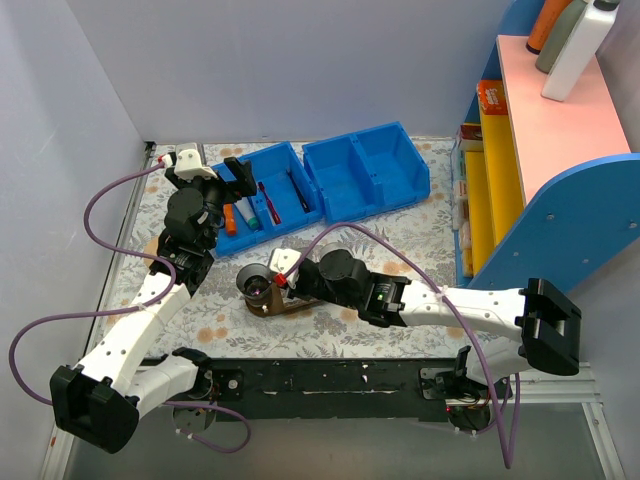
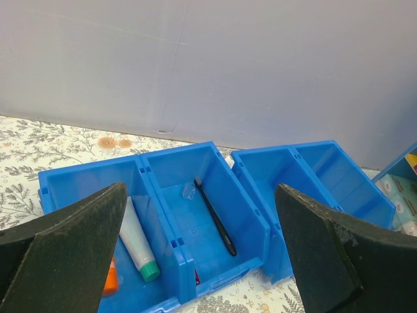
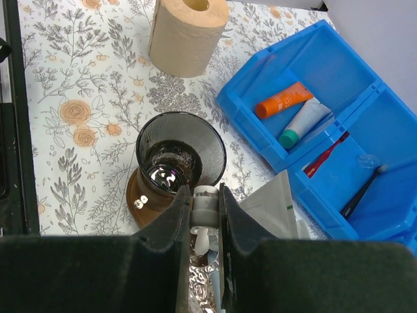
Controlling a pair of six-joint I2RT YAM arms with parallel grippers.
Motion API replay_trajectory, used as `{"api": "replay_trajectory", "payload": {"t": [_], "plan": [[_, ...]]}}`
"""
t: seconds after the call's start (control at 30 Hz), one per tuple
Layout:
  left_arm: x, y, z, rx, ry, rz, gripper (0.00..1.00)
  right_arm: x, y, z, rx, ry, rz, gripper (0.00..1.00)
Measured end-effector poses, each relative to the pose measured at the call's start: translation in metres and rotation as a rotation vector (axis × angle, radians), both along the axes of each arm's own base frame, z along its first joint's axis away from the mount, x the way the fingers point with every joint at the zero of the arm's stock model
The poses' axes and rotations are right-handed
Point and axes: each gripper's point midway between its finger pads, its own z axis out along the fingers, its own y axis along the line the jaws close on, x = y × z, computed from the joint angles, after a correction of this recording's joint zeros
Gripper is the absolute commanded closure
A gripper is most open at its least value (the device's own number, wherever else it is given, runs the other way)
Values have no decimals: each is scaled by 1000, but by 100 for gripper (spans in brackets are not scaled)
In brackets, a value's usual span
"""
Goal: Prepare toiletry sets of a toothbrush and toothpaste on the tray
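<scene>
My right gripper (image 1: 284,272) is over the dark brown wooden tray (image 1: 283,307). In the right wrist view the right gripper (image 3: 205,193) is shut on a white cylindrical end. Under it, between the fingers, is a slim white and pale-blue piece, over crinkled silver. The tray's brown end (image 3: 139,203) shows beside a dark glass cup (image 3: 181,156). My left gripper (image 1: 238,180) is open and empty above the left blue bin (image 1: 262,196). Its fingers (image 2: 78,241) frame that bin.
The left bin (image 2: 195,261) holds an orange tube (image 2: 111,284), a teal-capped tube (image 2: 138,242), a red toothbrush (image 3: 326,155) and a dark toothbrush (image 2: 216,218). A second blue bin (image 1: 365,168) stands beside it. A paper roll (image 3: 189,29), a white packet (image 3: 277,203) and a shelf (image 1: 545,150) on the right are also in view.
</scene>
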Motion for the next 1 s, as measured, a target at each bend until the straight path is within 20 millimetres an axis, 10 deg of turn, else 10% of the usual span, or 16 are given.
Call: {"api": "replay_trajectory", "payload": {"t": [1.0], "plan": [[0,0,0,6,-1,1,2,0,-1,-15,-11,-32,11,99]]}}
